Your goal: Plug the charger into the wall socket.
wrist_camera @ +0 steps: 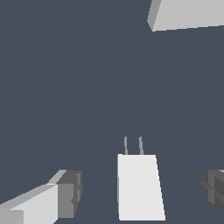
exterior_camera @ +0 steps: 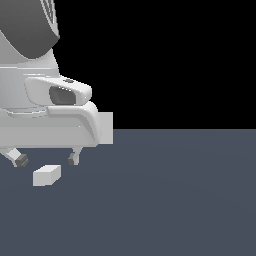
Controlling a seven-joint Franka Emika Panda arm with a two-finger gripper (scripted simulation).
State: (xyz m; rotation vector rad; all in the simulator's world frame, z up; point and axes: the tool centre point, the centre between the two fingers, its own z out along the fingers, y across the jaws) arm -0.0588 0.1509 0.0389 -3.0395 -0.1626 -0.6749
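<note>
The charger lies flat on the dark grey floor. It is a plain white brick-shaped block, and the wrist view shows two thin grey prongs projecting from one short end. Those prongs point toward the wall socket, a pale slab visible at the far edge of the wrist view, well apart from the charger.

In the exterior view the charger sits low at the exterior view's left, just below the robot hand. The wall socket appears there only as a pale upright panel, mostly hidden behind the hand; its holes are not visible in either view.

The gripper hangs above the charger with its jaws spread wide. In the wrist view one fingertip stands to one side of the charger and the other fingertip to the opposite side, both clear of the block. No contact with the charger is visible.
</note>
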